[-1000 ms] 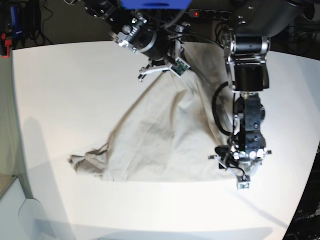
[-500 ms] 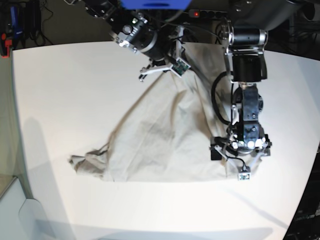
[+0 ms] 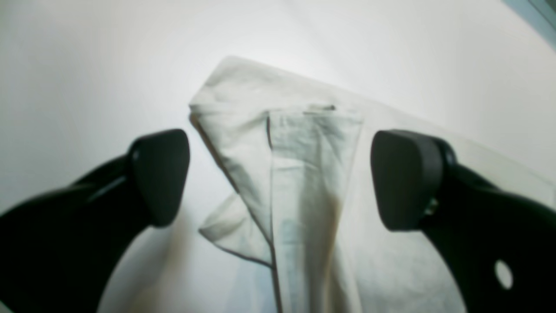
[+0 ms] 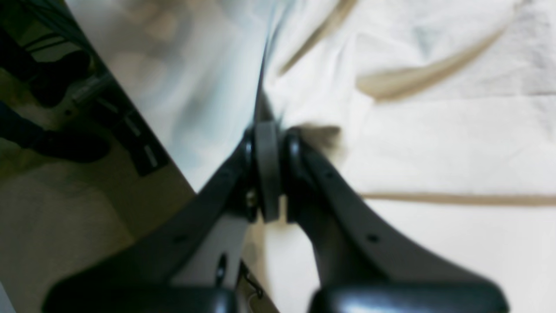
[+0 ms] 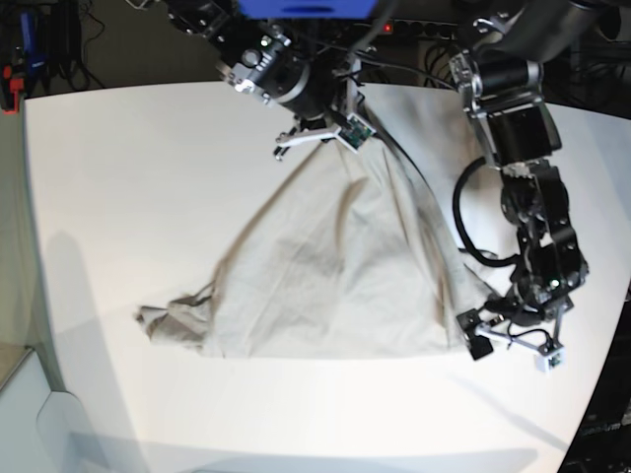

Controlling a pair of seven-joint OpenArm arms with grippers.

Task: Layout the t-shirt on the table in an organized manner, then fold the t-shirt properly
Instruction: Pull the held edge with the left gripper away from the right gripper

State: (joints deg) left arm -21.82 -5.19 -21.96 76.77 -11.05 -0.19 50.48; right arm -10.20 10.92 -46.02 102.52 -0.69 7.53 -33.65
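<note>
T-shirt (image 5: pixel 325 276) on table (image 5: pixel 128 177), btwn right gripper (image 5: pixel 320 133) & left gripper (image 5: pixel 513 340).

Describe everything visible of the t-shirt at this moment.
The t-shirt is plain light grey-beige woven-looking cloth with no print. It lies partly spread on the white table, creased, one end bunched at the base view's lower left. The right gripper is shut on its far edge, pulling the cloth into a peak. The left gripper stands open above a folded hemmed corner, not touching it. The neck label cannot be made out.

Bright overhead light, soft shadows, blurry wrist views, curved base edges
</note>
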